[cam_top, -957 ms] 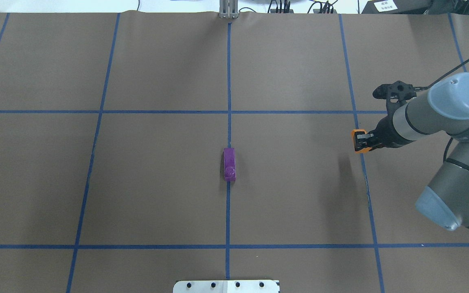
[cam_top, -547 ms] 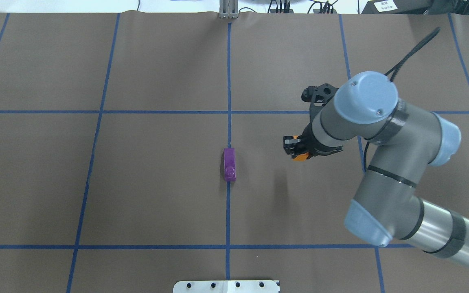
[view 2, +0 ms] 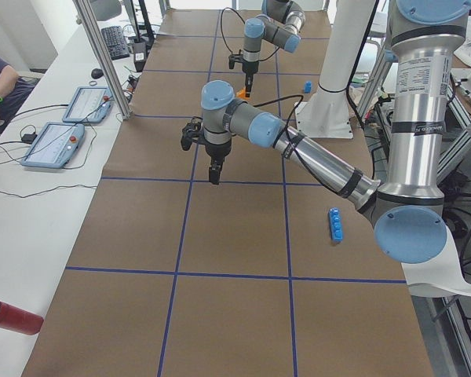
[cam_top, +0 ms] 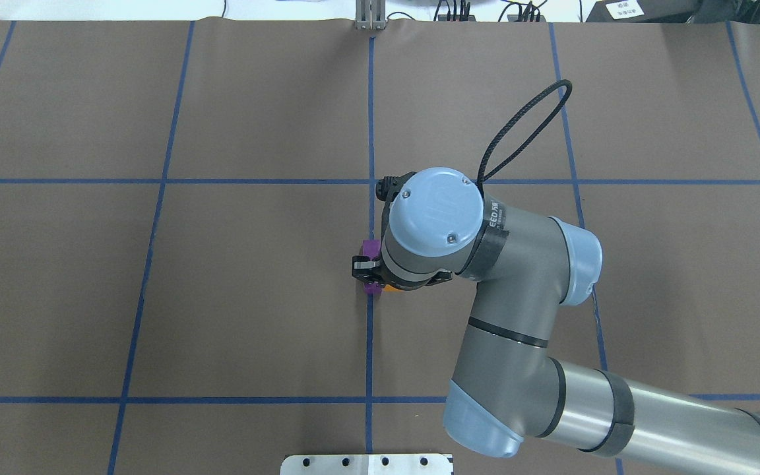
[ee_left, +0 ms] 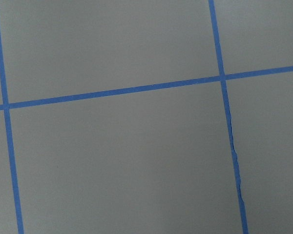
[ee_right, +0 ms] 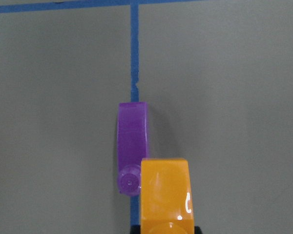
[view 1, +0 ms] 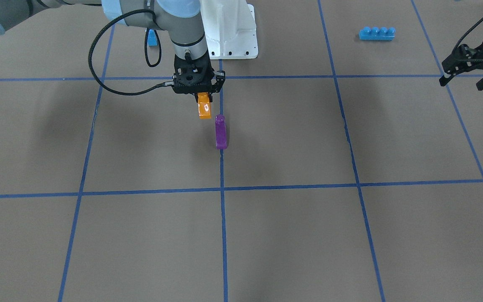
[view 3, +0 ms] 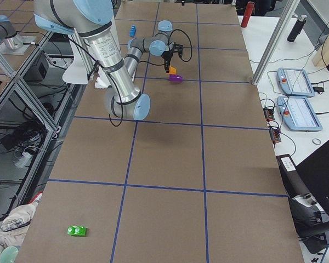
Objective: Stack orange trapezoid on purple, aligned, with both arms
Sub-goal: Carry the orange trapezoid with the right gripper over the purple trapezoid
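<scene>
Two fingers of the right gripper [view 1: 203,97] are clamped on the orange trapezoid [view 1: 204,110], which hangs below them clear of the table. The purple block [view 1: 220,132] lies flat on the brown paper [view 1: 292,235], lengthwise along a blue tape line [view 1: 223,226] that runs out from under its far end. Its stud is at the end nearer the robot.

In the right wrist view the orange trapezoid [ee_right: 165,192] sits in the foreground, offset to one side of the purple block [ee_right: 132,141] and overlapping only the corner by the stud, so it is just beside that end and not squarely above it. From the right side view the orange trapezoid [view 3: 172,70] is seen above the purple block [view 3: 176,78] with no gap showing between them. From overhead the right arm's wrist hides most of both; only the two ends of the purple block [cam_top: 371,247] and a sliver of orange show.

The left gripper [view 1: 463,82] is well apart from the purple block, on the robot's left, its fingers spread with nothing between them. A four-stud blue brick [view 1: 377,33] also lies well apart from the purple block, on that same side and closer to the robot
</scene>
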Motion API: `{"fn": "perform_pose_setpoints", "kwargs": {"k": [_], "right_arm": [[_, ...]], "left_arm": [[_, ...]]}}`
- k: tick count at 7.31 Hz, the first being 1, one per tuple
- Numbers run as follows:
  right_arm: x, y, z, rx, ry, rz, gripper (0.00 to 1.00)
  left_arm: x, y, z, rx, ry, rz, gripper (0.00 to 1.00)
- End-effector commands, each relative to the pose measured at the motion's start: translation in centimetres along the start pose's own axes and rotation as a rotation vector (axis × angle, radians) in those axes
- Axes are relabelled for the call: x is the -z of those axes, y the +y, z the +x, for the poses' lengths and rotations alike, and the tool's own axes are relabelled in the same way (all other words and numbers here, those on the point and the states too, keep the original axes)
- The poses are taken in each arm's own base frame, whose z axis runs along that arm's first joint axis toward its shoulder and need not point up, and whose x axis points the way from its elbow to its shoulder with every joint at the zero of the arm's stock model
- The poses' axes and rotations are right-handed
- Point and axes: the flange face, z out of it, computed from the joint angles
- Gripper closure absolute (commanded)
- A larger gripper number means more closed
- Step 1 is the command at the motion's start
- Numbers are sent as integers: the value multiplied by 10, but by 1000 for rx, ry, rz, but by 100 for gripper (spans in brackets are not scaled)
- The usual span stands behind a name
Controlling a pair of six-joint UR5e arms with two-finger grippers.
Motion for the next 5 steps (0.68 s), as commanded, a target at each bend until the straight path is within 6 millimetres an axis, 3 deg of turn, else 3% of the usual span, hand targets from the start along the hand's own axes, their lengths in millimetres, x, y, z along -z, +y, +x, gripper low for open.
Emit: {"fn": "perform_pose_setpoints", "kwargs": {"k": [1, 5], "right_arm": [[-8, -5, -14, 1, 23, 47, 100], [-21, -13, -32, 7, 51, 66, 100]], "left_arm": [[-1, 0, 0, 1, 0, 0, 0], [-1, 0, 0, 0, 0, -1, 0]]}}
